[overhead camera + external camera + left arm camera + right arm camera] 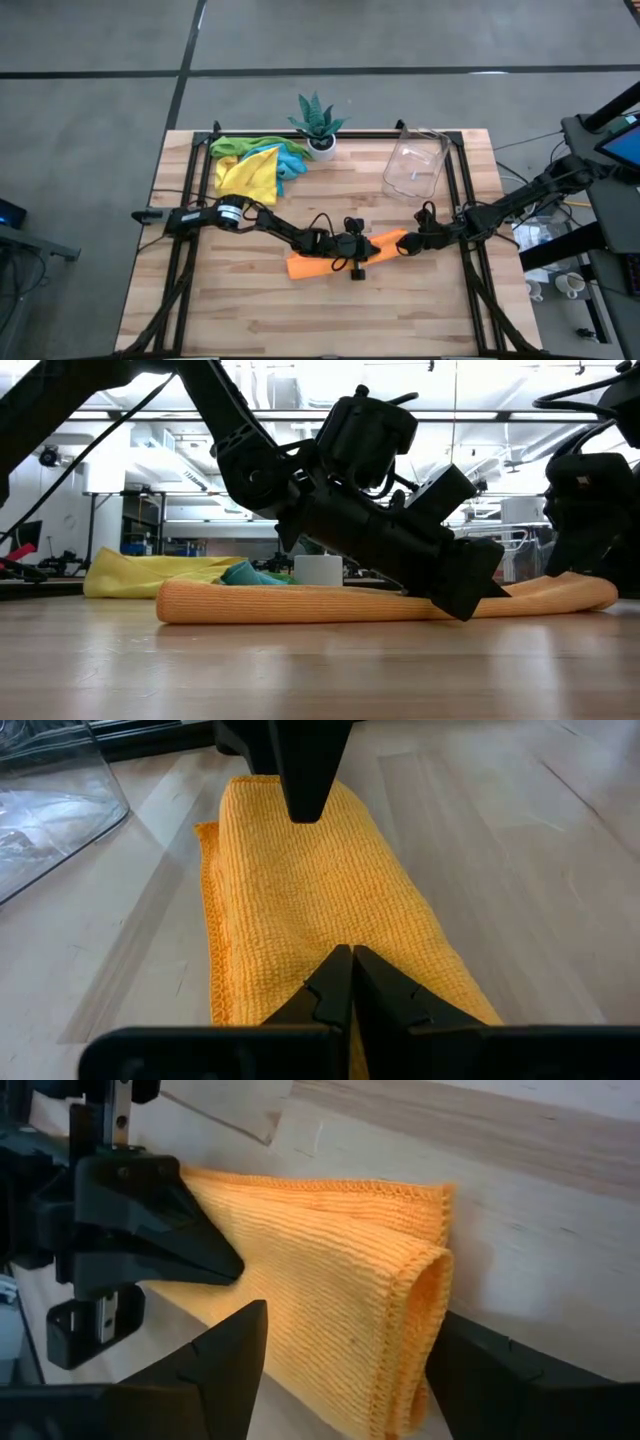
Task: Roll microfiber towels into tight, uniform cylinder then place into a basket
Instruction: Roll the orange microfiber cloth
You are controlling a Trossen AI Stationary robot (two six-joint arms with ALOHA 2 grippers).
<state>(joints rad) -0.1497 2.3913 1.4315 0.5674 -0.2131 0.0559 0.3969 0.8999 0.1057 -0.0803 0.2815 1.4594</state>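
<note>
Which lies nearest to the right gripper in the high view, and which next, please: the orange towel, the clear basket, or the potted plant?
1. Orange microfiber towel, at the right gripper.
2. Clear plastic basket, toward the table's far edge.
3. Green spiky potted plant, at the far edge, left of the basket.

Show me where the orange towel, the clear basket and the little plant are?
orange towel [312,263]: high view, bare left part.
basket [414,165]: high view, see-through bottom.
plant [317,118]: high view, spiky leaves.
</note>
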